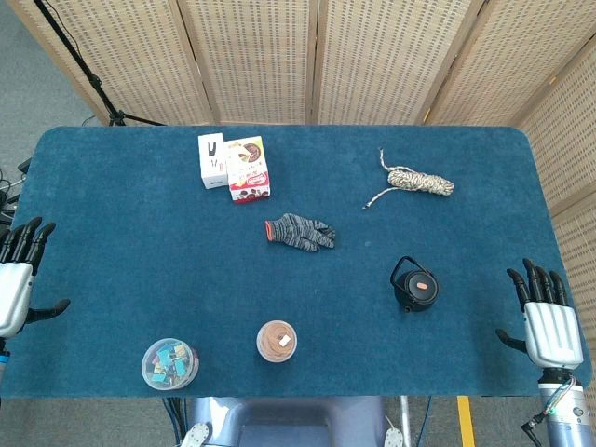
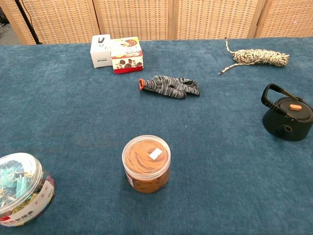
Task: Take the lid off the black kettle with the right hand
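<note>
The small black kettle (image 1: 415, 284) stands on the blue table at the right, its lid (image 1: 419, 283) on, with an orange knob on top. In the chest view the kettle (image 2: 287, 117) sits at the right edge, handle raised at its left side. My right hand (image 1: 547, 321) hovers at the table's right front corner, fingers spread and empty, well to the right of the kettle. At the left edge my left hand (image 1: 17, 275) is likewise spread and holds nothing. Neither hand appears in the chest view.
A grey knit glove (image 1: 300, 231) lies mid-table. Two small boxes (image 1: 235, 165) stand at the back left, a coil of rope (image 1: 416, 181) at the back right. Near the front edge stand a tub of rubber bands (image 1: 277, 341) and a tub of binder clips (image 1: 169, 363).
</note>
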Controlling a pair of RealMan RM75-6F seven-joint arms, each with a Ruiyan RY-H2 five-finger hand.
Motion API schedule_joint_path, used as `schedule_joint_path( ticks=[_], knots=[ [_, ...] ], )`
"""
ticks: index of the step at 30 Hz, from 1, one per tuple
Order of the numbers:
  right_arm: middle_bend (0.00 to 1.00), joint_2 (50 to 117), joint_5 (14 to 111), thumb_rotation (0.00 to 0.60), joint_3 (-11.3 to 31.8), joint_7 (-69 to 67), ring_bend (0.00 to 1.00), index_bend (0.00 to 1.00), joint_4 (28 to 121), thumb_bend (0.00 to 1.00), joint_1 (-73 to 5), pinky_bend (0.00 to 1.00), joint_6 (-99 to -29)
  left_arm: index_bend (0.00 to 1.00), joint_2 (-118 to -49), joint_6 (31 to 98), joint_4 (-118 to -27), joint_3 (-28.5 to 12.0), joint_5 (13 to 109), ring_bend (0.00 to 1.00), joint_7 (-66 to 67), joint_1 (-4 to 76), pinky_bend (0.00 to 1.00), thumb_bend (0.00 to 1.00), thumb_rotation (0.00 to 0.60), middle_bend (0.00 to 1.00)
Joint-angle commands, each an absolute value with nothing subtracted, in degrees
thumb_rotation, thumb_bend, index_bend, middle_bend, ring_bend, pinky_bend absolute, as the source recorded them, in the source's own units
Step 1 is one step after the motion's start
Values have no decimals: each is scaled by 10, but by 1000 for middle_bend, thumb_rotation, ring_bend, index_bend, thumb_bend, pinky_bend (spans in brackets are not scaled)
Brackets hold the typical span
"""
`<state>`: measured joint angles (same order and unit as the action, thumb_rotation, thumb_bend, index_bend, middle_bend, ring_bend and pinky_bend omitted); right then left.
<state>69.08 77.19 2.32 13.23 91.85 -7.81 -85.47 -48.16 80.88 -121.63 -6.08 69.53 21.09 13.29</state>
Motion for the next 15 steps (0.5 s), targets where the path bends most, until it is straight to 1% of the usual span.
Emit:
schedule_joint_path(
  ticks=[1, 8, 15],
  knots=[
    [0, 690, 773, 600, 25, 132, 0, 141, 918, 120, -77, 0, -854, 0, -484, 811, -1216, -61, 696, 0, 212, 132, 0, 0, 600, 0],
    [0, 686, 779, 600, 35, 128, 0, 152, 935, 120, -85, 0, -838, 0, -480, 806, -1216, -63, 692, 0, 212, 135, 0, 0, 600, 0],
    [0, 672, 762, 600, 73, 155, 0, 224, 1000, 121, -135, 0, -782, 0, -479, 799, -1218, -65, 690, 0, 219, 141, 0, 0, 600, 0]
  ],
)
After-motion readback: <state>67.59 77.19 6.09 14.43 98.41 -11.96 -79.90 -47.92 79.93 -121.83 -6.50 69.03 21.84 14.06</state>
